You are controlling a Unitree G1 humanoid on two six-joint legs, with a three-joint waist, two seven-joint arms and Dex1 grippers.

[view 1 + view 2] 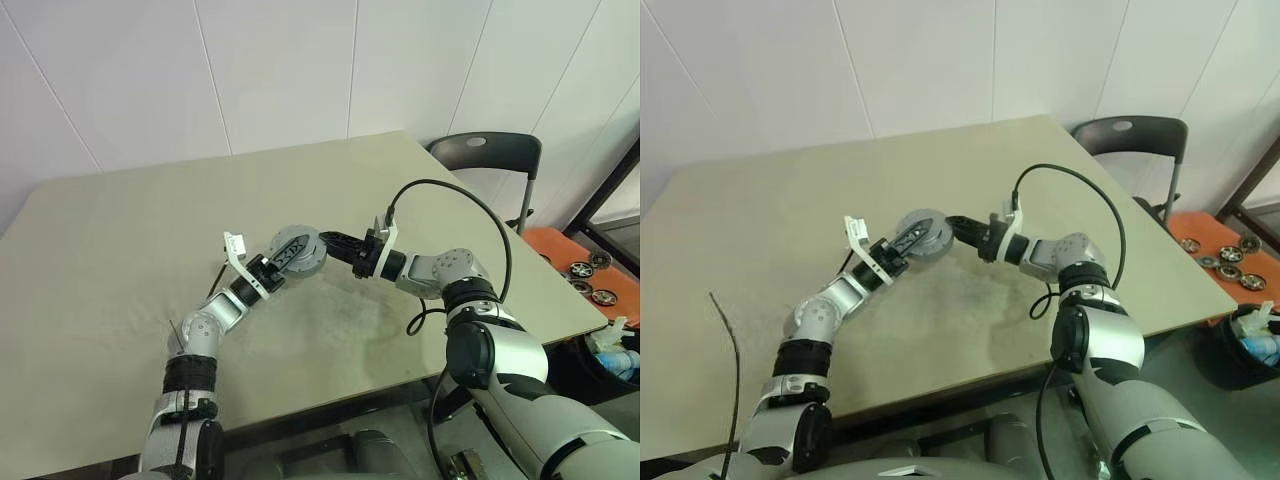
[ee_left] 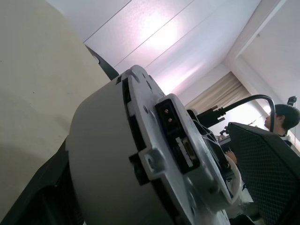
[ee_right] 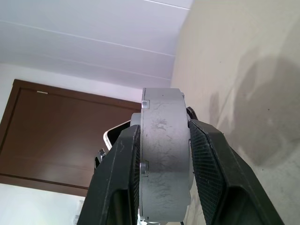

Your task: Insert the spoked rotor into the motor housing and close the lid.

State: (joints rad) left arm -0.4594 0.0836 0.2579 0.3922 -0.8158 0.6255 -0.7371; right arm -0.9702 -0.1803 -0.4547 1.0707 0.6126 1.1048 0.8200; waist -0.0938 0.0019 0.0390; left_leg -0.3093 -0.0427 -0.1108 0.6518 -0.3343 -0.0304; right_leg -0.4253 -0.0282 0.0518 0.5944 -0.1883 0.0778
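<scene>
The motor housing (image 1: 300,249), a round silver-grey cup, hangs above the middle of the table. My right gripper (image 1: 333,241) reaches in from the right and is shut on it; in the right wrist view the housing (image 3: 164,154) sits edge-on, clamped between both black fingers (image 3: 213,164). My left gripper (image 1: 282,259) comes in from the left and stands open, one finger lying across the housing's face. Seen from the left wrist, the housing's back plate (image 2: 178,140) is very close, with a meshed finger (image 2: 267,168) apart from it. The spoked rotor and the lid are hidden.
The beige table (image 1: 150,230) spreads wide around both arms. A black cable (image 1: 470,205) loops over my right forearm. Past the table's right edge stand a dark chair (image 1: 490,160) and an orange tray (image 1: 560,250) with several small round parts (image 1: 590,282). A person (image 2: 283,117) is in the background.
</scene>
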